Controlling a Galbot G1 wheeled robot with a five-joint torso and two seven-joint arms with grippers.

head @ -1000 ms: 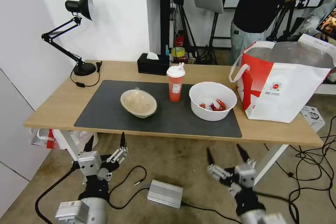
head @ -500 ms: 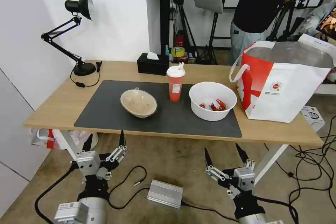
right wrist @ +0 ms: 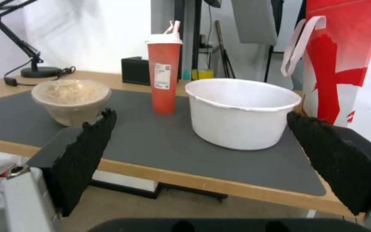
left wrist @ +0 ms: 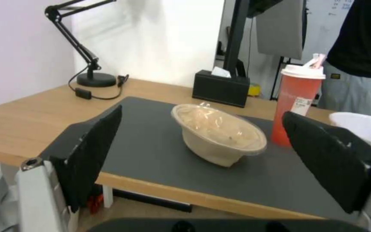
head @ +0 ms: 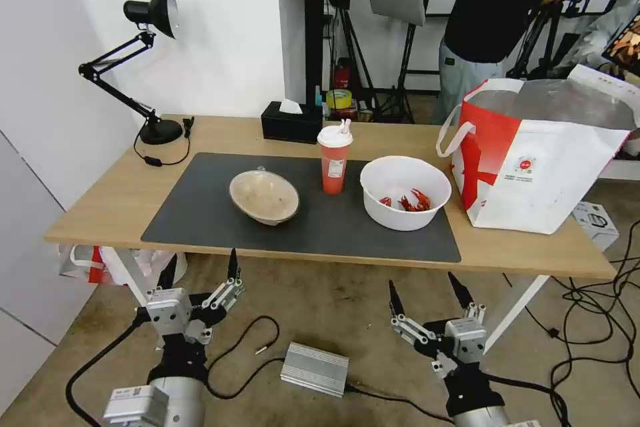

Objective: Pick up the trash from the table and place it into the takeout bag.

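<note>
The left gripper (head: 200, 267) is held level, higher than the table (head: 100, 213) top, out in front of it over the floor, its two dark fingers spread wide and holding nothing; the right gripper (head: 427, 287) is held likewise to the right, also spread and empty. On the dark grey mat (head: 200, 213) the beige bowl (head: 264, 197) sits tilted, left of centre, with clear film over its soiled inside. The red cup (head: 335, 159) with its white lid stands upright just behind and between the two bowls. The white bowl (head: 405, 192) rests near the mat's right end, red crayfish scraps in its bottom. The takeout bag (head: 540, 160) stands on the bare wood at the table's right end, just beside the white bowl, mouth open and foil lining showing. From the left wrist the beige bowl (left wrist: 217, 133) lies between the fingers; from the right wrist the white bowl (right wrist: 241, 112) does. A black tissue box (head: 291, 121) and a desk lamp (head: 143, 67) stand along the far edge
</note>
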